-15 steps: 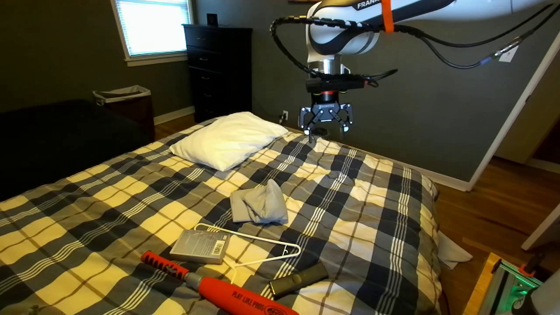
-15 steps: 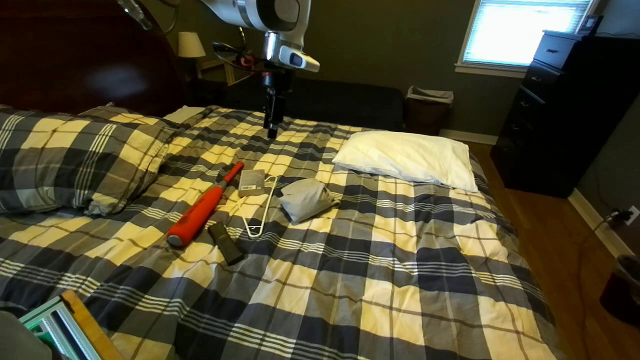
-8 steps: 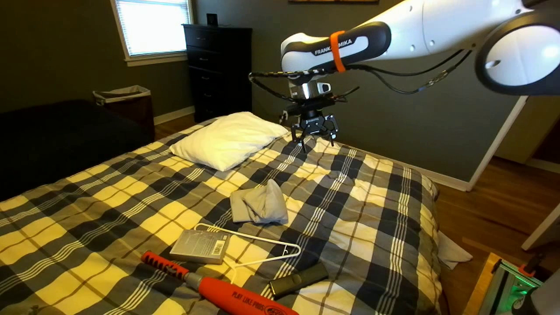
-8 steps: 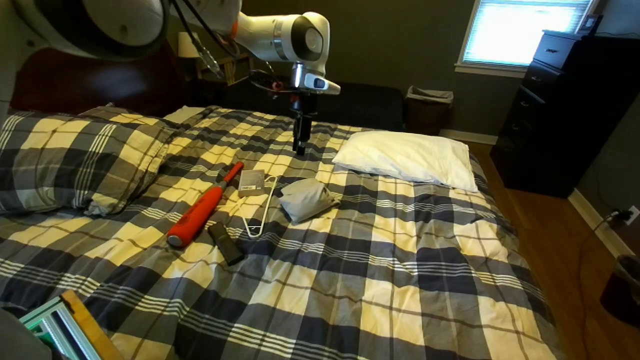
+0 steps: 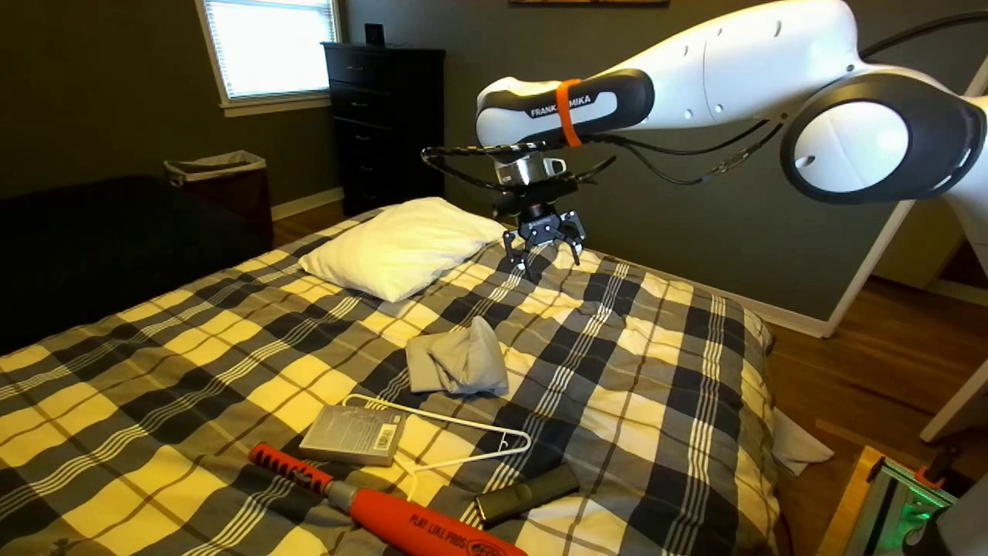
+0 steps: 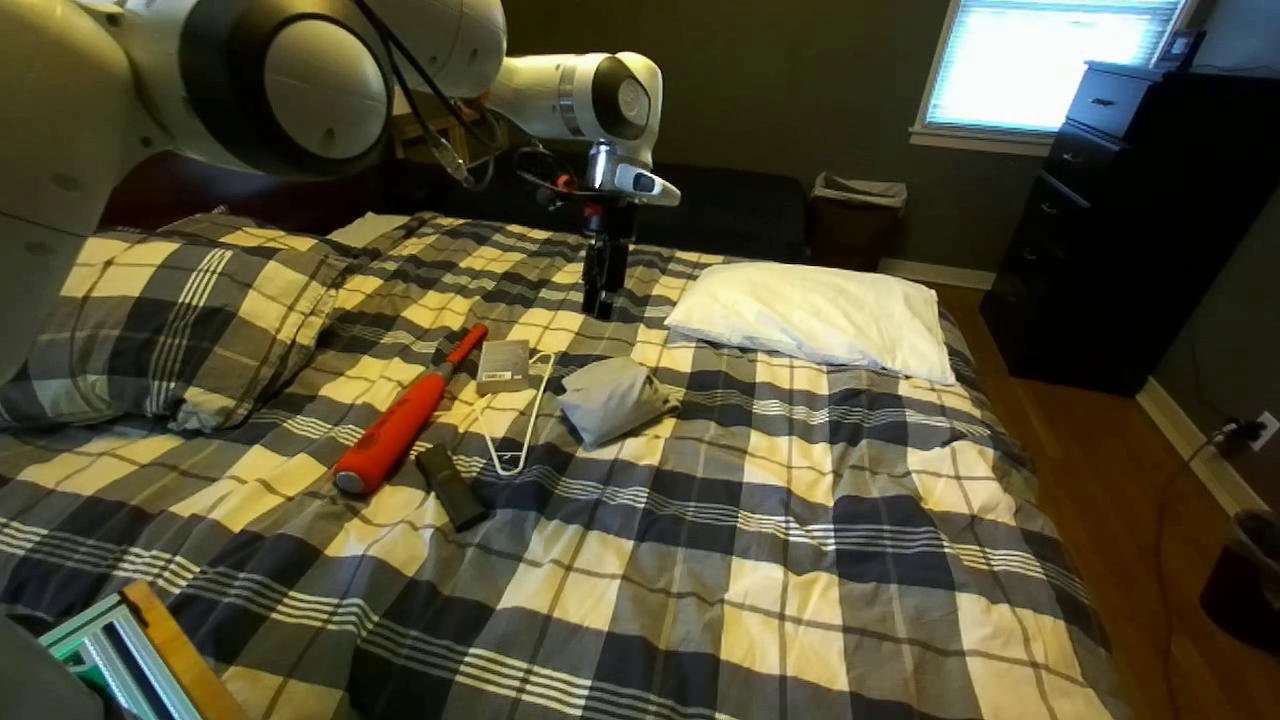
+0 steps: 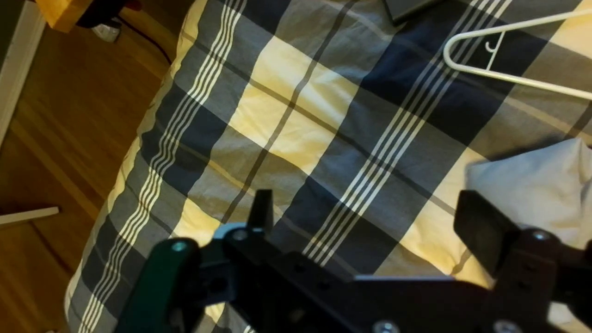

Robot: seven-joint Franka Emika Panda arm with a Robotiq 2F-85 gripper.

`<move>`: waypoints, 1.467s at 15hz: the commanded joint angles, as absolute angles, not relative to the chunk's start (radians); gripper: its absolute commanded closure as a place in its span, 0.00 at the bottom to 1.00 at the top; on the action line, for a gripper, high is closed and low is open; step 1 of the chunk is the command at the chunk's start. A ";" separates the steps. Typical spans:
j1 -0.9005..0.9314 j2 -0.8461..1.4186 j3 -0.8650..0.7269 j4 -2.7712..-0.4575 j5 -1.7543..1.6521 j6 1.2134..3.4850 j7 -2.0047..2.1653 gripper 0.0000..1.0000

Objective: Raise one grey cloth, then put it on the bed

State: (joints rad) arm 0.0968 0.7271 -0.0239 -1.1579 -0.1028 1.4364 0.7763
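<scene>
The grey cloth [image 5: 461, 359] lies bunched and folded on the plaid bed [image 5: 641, 409]. It also shows in an exterior view [image 6: 615, 400] and at the right edge of the wrist view [image 7: 532, 185], partly cut off there. My gripper [image 5: 553, 266] is open and empty, in the air above the bed. In an exterior view the gripper [image 6: 598, 310] hangs above and beyond the cloth. In the wrist view its fingers [image 7: 365, 203] are wide apart over bare bedspread, and the right finger overlaps the cloth's near corner in the picture.
Near the cloth lie a white hanger [image 5: 448, 418], a grey box [image 5: 351, 434], a dark oblong object [image 5: 529, 493] and a red bat [image 5: 409, 517]. A white pillow [image 5: 405, 247] lies at the bed's far side. The bed edge and wooden floor [image 7: 69, 138] show in the wrist view.
The arm has come down and farther out over the bed, with the gripper lower and nearer the cloth. Movement slowed in the last half second. The gripper stays open; the cloth has not moved.
</scene>
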 commanded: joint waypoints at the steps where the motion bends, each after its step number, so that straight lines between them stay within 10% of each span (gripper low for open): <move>1: 0.150 0.781 -0.076 -1.111 -0.167 1.538 0.819 0.00; 10: 0.250 1.159 -0.095 -0.735 -0.265 1.699 0.714 0.00; 22: 0.235 1.112 -0.092 -0.809 -0.248 1.714 0.782 0.00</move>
